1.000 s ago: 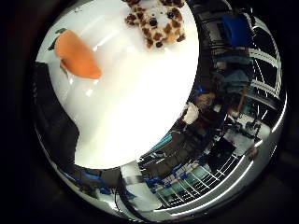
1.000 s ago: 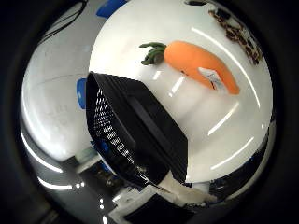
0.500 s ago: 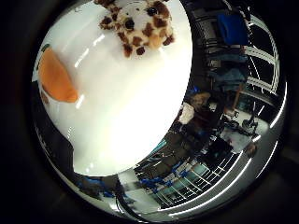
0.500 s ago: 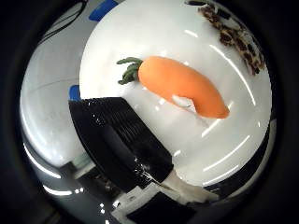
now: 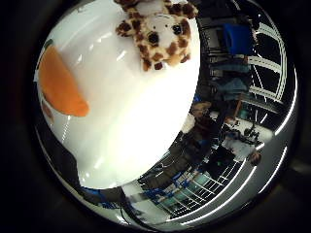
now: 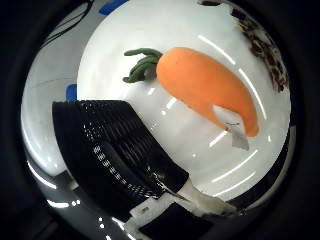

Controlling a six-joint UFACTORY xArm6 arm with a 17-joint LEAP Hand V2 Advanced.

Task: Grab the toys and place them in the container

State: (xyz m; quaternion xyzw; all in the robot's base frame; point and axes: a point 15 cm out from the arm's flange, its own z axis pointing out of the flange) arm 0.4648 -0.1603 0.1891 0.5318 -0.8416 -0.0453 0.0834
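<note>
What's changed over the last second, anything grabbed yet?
Nothing grabbed. The palm has closed in on the carrot toy, which now fills more of the thumb-side view. The carrot, the spotted giraffe toy and the black mesh container lie where they were on the white table.

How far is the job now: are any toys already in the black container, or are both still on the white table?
Nothing looks done yet. The carrot toy and the spotted plush animal both lie on the white table, outside the black container; what shows of its inside holds no toy. No toy is being held: both lie free. Both toys are left to pick up and drop in.
</note>
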